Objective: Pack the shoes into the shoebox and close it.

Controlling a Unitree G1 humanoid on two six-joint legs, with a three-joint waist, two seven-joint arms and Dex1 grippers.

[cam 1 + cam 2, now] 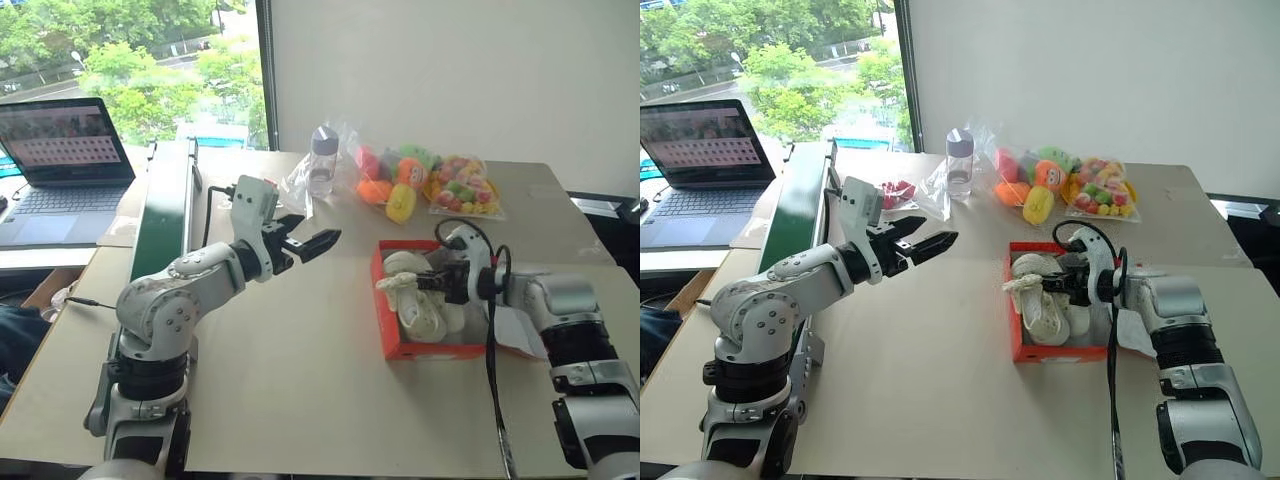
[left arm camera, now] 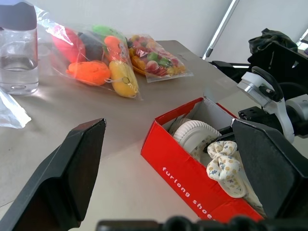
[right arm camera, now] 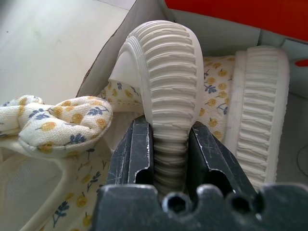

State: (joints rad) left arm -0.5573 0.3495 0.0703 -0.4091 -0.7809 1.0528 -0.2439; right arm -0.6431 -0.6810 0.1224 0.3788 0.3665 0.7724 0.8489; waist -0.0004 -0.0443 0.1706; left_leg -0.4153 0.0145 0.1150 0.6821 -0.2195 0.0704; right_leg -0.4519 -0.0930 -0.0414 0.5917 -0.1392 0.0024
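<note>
Right gripper (image 3: 169,159) is pinching one shoe's (image 3: 168,86) ribbed sole inside the shoebox (image 2: 192,183), lettered "furlong shoe"; left gripper (image 1: 305,243) is hovering, fingers wide.

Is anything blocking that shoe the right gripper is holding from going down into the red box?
Nothing visible does. The right gripper already holds the shoe inside the open shoebox, beside the other shoe.
</note>
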